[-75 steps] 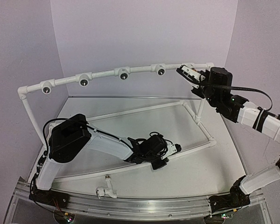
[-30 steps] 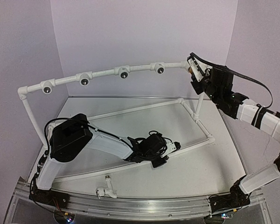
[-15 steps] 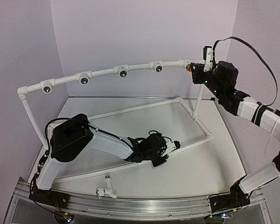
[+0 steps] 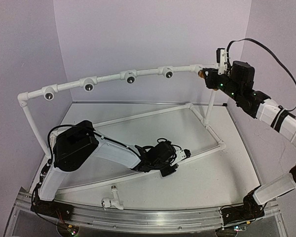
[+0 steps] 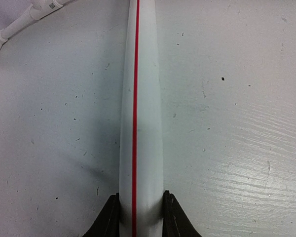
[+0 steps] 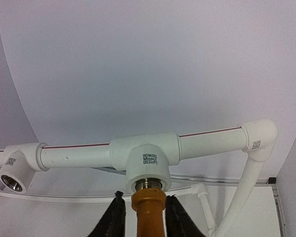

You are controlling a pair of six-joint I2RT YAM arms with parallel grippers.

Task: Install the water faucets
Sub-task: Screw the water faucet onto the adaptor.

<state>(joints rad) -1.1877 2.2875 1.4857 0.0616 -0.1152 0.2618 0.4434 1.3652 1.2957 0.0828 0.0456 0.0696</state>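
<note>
The yellow-orange water faucet point(image 6: 149, 213) stands with its metal thread in the socket of the white tee point(image 6: 147, 154) at the right end of the top rail. My right gripper point(image 6: 144, 217) is slightly open around it, one black finger on each side. From above, that faucet point(image 4: 201, 73) shows only as a small orange spot by the right gripper point(image 4: 205, 75). The white water faucet point(image 4: 111, 199) lies loose near the table's front edge. My left gripper point(image 5: 140, 219) is shut on the frame's low pipe point(image 5: 138, 123), which has a red line along it; from above the left gripper point(image 4: 186, 154) lies low on the table.
The white pipe frame's top rail point(image 4: 108, 77) curves across the back with several dark round sockets, one of them point(image 6: 12, 180) left of the tee. An elbow point(image 6: 259, 138) and upright post stand right of the tee. A metal rail point(image 4: 153, 217) runs along the near edge.
The right wrist has turned and shifted slightly right and up at the tee, its cable now looping overhead. The left arm and the white faucet have not moved.
</note>
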